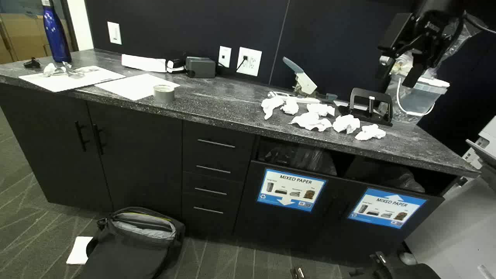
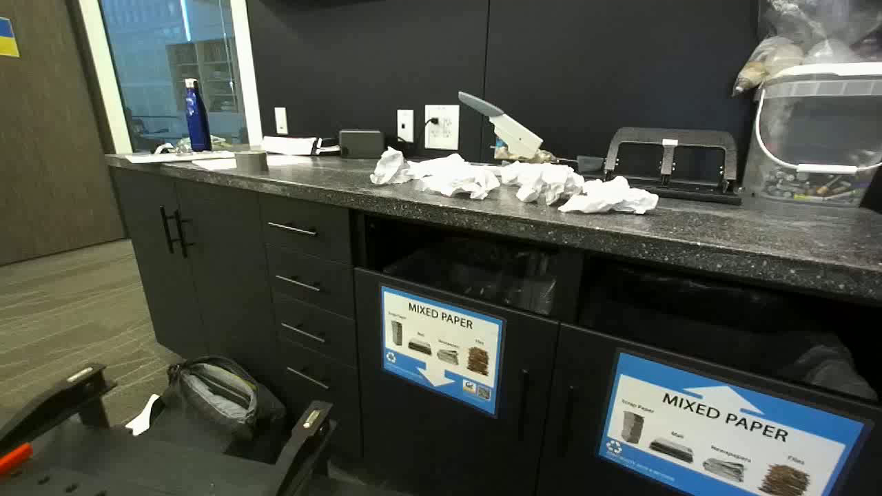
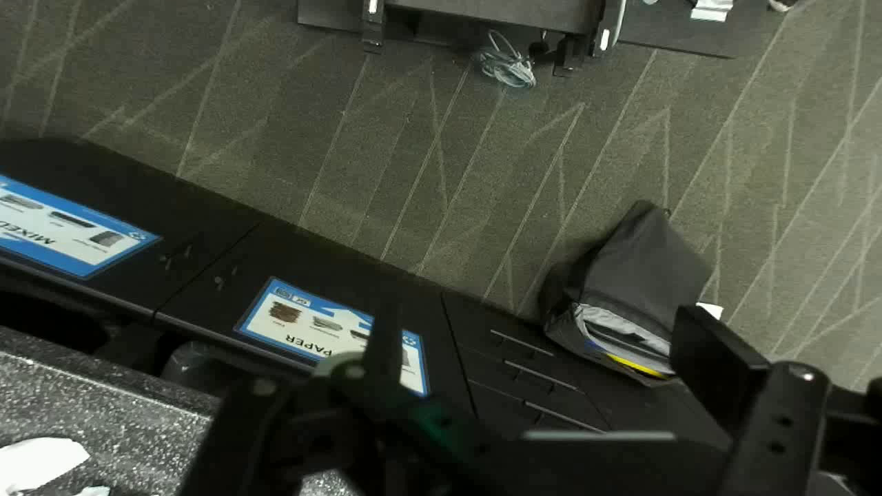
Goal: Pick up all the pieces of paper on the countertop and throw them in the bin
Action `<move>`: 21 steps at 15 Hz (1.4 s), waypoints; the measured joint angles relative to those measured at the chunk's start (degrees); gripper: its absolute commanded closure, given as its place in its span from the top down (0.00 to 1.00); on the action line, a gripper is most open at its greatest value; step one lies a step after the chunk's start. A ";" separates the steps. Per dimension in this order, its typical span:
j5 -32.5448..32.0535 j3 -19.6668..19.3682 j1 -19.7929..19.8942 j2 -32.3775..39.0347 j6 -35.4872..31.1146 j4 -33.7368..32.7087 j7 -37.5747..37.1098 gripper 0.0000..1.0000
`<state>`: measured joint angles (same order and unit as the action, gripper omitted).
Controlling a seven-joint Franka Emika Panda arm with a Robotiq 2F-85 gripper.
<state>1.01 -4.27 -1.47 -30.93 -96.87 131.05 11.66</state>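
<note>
Several crumpled white paper pieces (image 1: 311, 121) lie in a cluster on the dark countertop (image 1: 217, 99); they also show in an exterior view (image 2: 458, 178). One paper piece (image 3: 41, 460) shows at the lower left of the wrist view. Two bin openings lie under the counter edge above the "Mixed Paper" signs, with plastic liners in the left bin (image 1: 302, 157) and the right bin (image 1: 387, 176). My gripper (image 1: 397, 73) is raised above the counter's right end, up and right of the papers. In the wrist view my gripper (image 3: 551, 344) is open and empty.
A black hole punch (image 1: 370, 104), a tool with a raised grey handle (image 1: 304, 79) and a clear bucket (image 1: 416, 95) stand behind the papers. Flat sheets (image 1: 137, 86), a tape roll (image 1: 164, 93) and a blue bottle (image 1: 58, 35) are at left. A bag (image 1: 135, 244) lies below.
</note>
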 measured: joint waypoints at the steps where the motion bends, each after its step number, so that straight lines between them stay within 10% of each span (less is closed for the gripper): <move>1: 0.00 0.00 0.00 0.01 -0.03 -0.22 0.00 1.00; 9: -0.35 0.05 0.51 0.26 -1.79 0.18 -1.11 1.00; 21: -0.08 -5.03 10.48 22.15 -34.41 -1.47 -19.89 1.00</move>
<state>0.93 -9.31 9.01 -8.78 -131.28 129.58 -8.23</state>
